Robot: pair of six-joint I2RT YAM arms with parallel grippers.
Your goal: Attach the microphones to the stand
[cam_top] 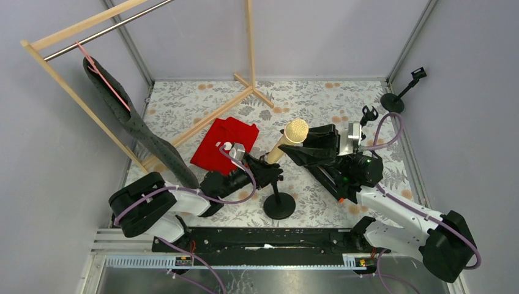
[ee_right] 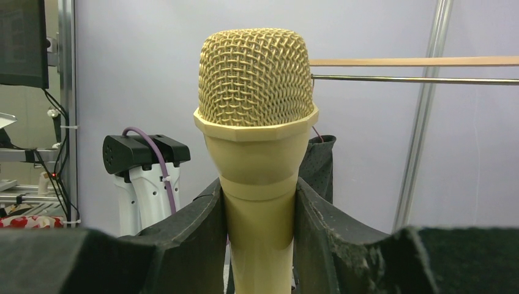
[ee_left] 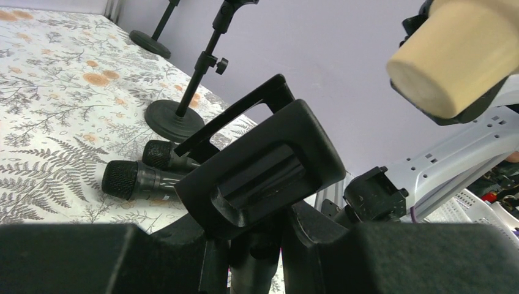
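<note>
Right gripper (cam_top: 304,147) clamps the cream microphone (ee_right: 257,122) by its body, mesh head up and tilted, tail end near the clip (ee_left: 263,174) of the stand (cam_top: 279,205) (apart, not seated). Left gripper (cam_top: 269,173) is closed tight on that stand's stem, just under the clip. Two black microphones (ee_left: 138,179) lie side by side on the table (ee_left: 55,92), beside the base of a second stand (ee_left: 174,119).

A wooden clothes rack (cam_top: 61,80) with a hanging dark grey garment (cam_top: 144,131) blocks the left rear. Two black round-based stands (cam_top: 392,102) crowd the right rear corner. Bare floral tabletop (cam_top: 318,98) lies open between them.
</note>
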